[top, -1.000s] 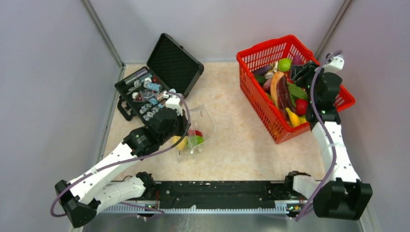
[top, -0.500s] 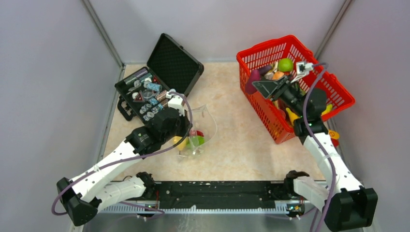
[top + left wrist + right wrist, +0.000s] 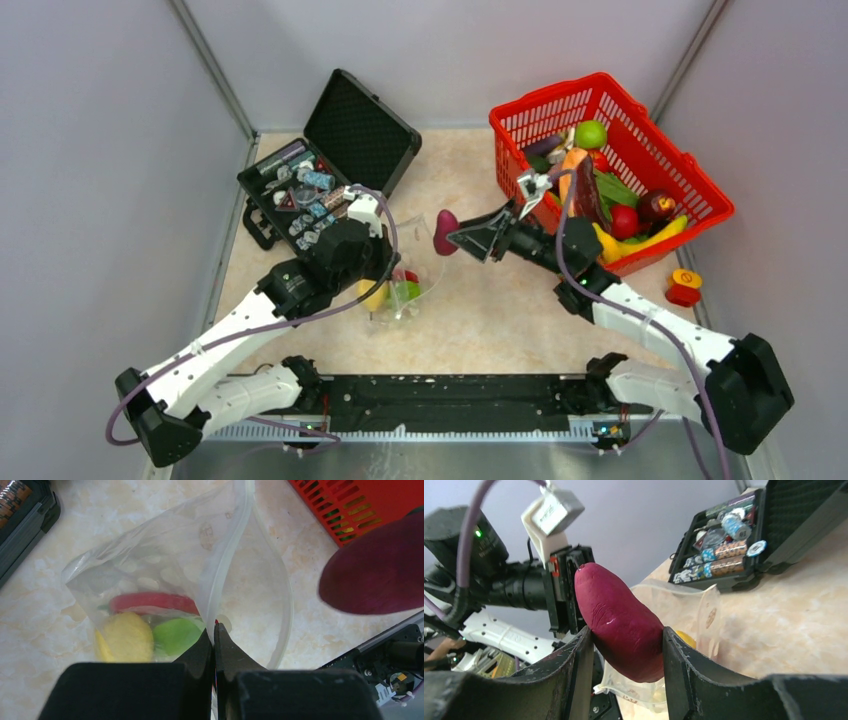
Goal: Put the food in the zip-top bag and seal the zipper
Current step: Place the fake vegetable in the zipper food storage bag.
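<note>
The clear zip-top bag (image 3: pixel 415 270) lies on the table with its mouth open toward the right. It holds a yellow (image 3: pixel 125 637), a green (image 3: pixel 175 635) and a red (image 3: pixel 150 601) toy food. My left gripper (image 3: pixel 214 625) is shut on the bag's whitish zipper strip (image 3: pixel 225 565) at the near lip. My right gripper (image 3: pixel 452 236) is shut on a purple toy vegetable (image 3: pixel 444 230) and holds it in the air just right of the bag's mouth. The purple piece also shows in the right wrist view (image 3: pixel 621 622) and the left wrist view (image 3: pixel 375 570).
A red mesh basket (image 3: pixel 700 180) with several more toy foods stands at the back right. An open black case (image 3: pixel 330 165) of poker chips sits at the back left. A small red and yellow piece (image 3: pixel 685 286) lies on the table right of the basket.
My right arm lifted the purple vegetable out of the basket and swung left across the table to the bag's mouth. My left gripper stayed shut on the bag's lip.
</note>
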You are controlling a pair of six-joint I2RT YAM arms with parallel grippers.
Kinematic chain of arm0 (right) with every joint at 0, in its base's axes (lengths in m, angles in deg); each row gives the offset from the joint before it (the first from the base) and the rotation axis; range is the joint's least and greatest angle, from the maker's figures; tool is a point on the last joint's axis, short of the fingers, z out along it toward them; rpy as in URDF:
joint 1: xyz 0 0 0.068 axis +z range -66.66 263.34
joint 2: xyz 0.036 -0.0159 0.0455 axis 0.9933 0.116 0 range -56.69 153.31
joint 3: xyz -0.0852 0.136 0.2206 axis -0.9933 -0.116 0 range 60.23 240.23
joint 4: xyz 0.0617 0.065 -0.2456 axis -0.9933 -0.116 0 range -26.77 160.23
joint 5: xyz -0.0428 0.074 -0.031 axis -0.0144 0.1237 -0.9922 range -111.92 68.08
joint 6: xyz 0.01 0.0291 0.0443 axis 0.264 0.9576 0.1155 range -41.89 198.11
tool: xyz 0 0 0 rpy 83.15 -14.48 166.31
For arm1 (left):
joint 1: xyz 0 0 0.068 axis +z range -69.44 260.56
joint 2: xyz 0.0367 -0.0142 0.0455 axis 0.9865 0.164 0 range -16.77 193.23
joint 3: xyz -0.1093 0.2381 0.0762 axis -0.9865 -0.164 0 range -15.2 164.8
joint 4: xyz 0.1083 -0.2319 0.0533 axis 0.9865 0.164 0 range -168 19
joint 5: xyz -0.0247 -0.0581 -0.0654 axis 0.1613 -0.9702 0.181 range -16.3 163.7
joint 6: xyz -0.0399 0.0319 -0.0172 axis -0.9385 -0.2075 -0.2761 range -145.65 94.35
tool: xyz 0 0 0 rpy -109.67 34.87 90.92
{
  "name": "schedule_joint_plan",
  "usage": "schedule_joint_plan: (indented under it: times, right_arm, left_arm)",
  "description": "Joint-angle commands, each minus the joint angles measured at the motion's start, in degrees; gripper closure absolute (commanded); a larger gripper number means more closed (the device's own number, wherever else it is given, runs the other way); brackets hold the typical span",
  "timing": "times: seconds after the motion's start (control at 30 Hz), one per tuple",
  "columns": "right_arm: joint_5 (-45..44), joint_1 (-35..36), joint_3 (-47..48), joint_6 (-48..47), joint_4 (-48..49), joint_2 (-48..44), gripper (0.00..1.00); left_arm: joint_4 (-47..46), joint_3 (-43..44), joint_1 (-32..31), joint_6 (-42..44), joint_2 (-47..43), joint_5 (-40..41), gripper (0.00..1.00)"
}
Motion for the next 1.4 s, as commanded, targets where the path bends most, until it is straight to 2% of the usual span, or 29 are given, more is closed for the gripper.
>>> schedule_joint_plan:
  times: [0.0,0.2,0.47,0.63,0.8,0.9,1.03,1.2,1.37]
  right_arm:
    - [-4.9,6.3,0.8,-5.1,8.5,4.0,0.83]
    - [-10.5,12.0,-1.1,-6.7,17.0,11.2,0.83]
    - [-19.2,15.9,-1.4,-10.0,17.7,15.8,0.8]
    - [-22.2,16.6,0.2,-12.8,12.7,15.4,0.75]
    - [-18.1,17.0,1.7,-14.6,9.2,16.1,0.65]
    - [-14.9,17.0,1.1,-14.0,11.9,16.7,0.51]
    - [-11.7,17.0,2.3,-12.9,11.5,16.9,0.4]
    - [-9.8,17.0,4.6,-12.9,8.3,16.7,0.35]
    - [-9.4,16.9,4.6,-12.8,8.2,14.3,0.34]
  left_arm:
    - [-0.6,3.5,0.0,0.7,0.0,-1.0,1.0]
    - [0.5,4.7,0.0,0.4,0.0,-1.5,1.0]
    - [2.5,6.3,0.0,0.4,-0.8,-0.4,1.0]
    - [3.6,6.7,0.0,0.1,-0.9,-0.1,1.0]
    - [3.5,6.1,0.0,-0.5,-1.8,0.4,1.0]
    - [3.4,6.4,0.0,-0.5,-1.9,0.9,1.0]
    - [3.5,6.5,0.0,-0.6,-1.7,1.2,1.0]
    - [3.5,7.0,0.0,-0.6,-1.6,2.2,1.0]
    - [3.3,6.7,0.0,-0.7,-2.0,3.9,1.0]
